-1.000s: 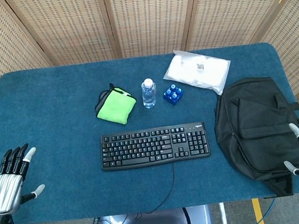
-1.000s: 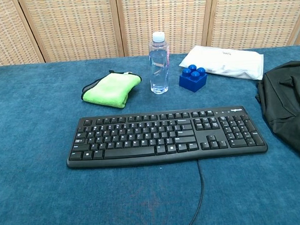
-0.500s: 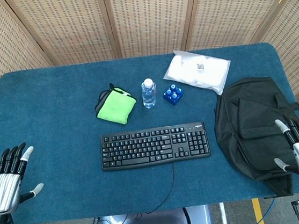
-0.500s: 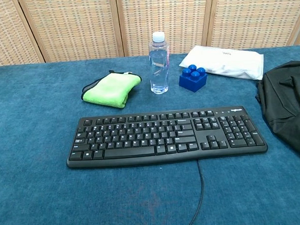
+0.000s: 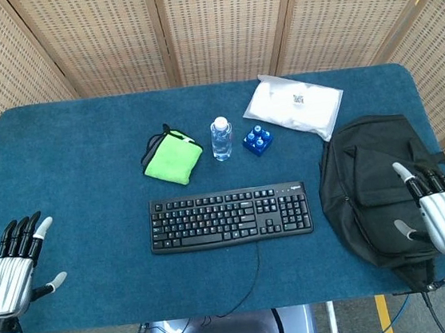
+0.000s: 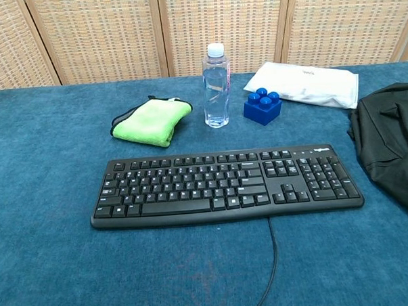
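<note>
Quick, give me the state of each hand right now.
Left hand: open, holding nothing, fingers apart over the table's near left edge.
Right hand: open, holding nothing, above the black backpack.

Little can be read. The keyboard (image 6: 226,186) carries small white legends on its keys and a tiny brand mark at its upper right corner, too small to make out. The white bag (image 5: 294,107) bears a dark printed label, also illegible.
</note>
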You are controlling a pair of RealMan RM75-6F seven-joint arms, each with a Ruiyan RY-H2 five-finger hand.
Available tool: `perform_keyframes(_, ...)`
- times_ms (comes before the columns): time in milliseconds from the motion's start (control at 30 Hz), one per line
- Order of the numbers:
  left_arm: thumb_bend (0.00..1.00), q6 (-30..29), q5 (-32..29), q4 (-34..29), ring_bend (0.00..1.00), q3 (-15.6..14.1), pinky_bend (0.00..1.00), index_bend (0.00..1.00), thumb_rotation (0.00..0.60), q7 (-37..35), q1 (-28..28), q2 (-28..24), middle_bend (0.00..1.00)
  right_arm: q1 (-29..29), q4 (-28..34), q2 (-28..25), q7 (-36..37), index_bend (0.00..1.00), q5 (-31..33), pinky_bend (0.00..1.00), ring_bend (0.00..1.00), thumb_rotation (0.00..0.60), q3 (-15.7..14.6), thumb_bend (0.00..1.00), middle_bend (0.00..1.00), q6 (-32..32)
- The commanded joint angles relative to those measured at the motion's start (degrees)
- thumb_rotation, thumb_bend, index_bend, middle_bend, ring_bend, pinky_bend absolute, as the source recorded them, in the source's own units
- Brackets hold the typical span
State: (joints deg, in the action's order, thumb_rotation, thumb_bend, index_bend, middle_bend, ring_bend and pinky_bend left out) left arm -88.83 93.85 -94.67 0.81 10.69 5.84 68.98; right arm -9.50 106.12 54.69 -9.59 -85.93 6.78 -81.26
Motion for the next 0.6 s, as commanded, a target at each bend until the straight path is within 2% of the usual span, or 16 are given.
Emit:
perform_keyframes(33,0.0,0.01,0.02,0.09,0.0,-0.08,0.0,0.0,0.6,-0.01,-0.04,0.06,0.0,-2.96,4.74,-0.95,-5.65,0.02,2.98,0.34,0.35,0.6,1.9,0.26,0.45,3.54)
perform_keyframes(167,0.0,-0.1,0.21,0.22,0.0,-0.21,0.0,0.0,0.6,-0.02,-0.12,0.1,0.0,-6.09,7.55,-0.96,-11.43,0.06,6.82,0.42,0.49,0.6,2.98,0.28,0.59,7.94)
perform_keyframes(267,0.0,-0.14,0.29,0.26,0.0,-0.29,0.0,0.0,0.6,-0.07,-0.17,0.11,0.0,-8.47,9.35,-0.77,-16.7,0.1,10.86,0.47,0.6,0.6,3.49,0.41,0.69,11.13)
perform_keyframes(300,0.0,-0.14,0.29,0.28,0.0,-0.3,0.0,0.0,0.6,-0.08,-0.18,0.12,0.0,-9.33,10.03,-0.57,-18.11,0.11,12.33,0.48,0.62,0.6,3.67,0.49,0.71,12.19)
perform_keyframes(333,0.0,-0.14,0.31,0.29,0.0,-0.32,0.0,0.0,0.6,-0.11,-0.18,0.11,0.0,-9.9,10.51,-0.47,-19.02,0.11,13.32,0.49,0.63,0.6,3.8,0.55,0.72,12.85)
perform_keyframes(433,0.0,-0.1,0.44,0.37,0.0,-0.37,0.0,0.0,0.6,-0.2,-0.15,0.14,0.0,-12.26,11.96,0.09,-23.18,0.12,17.61,0.49,0.63,0.6,4.03,0.65,0.73,15.38)
perform_keyframes(600,0.0,0.22,0.45,0.48,0.0,-0.47,0.0,0.0,0.6,-0.02,-0.04,0.33,0.0,-16.9,12.97,2.63,-31.08,0.12,26.83,0.49,0.63,0.6,3.61,0.67,0.73,18.85)
